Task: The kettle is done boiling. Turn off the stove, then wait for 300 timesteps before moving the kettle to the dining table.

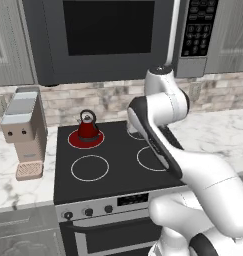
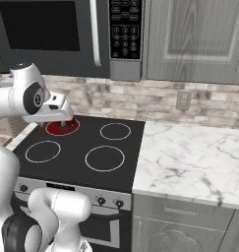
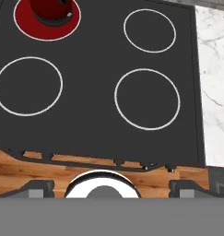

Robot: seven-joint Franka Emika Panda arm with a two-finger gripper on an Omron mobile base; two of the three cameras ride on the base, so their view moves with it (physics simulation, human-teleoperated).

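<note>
The small red kettle [image 1: 87,125] stands on the back-left burner [image 1: 86,139] of the black glass-top stove [image 1: 118,165], and that burner glows red. In the hand view the kettle [image 3: 51,7] sits at the top left edge on the red ring [image 3: 46,25]. My gripper [image 3: 111,186] hangs high over the stove's front part, looking down at all four burners. It is open, fingertips [image 3: 39,186] far apart and nothing between them. My hand [image 2: 52,110] covers most of the kettle in the right base view. Small knobs [image 1: 89,212] line the silver front panel. The dining table is out of view.
A beige coffee machine [image 1: 24,130] stands on the counter left of the stove. The dark microwave [image 1: 108,35] hangs above it. A white marble counter [image 2: 190,157] stretches to the right, with a wall outlet [image 2: 183,100] behind it.
</note>
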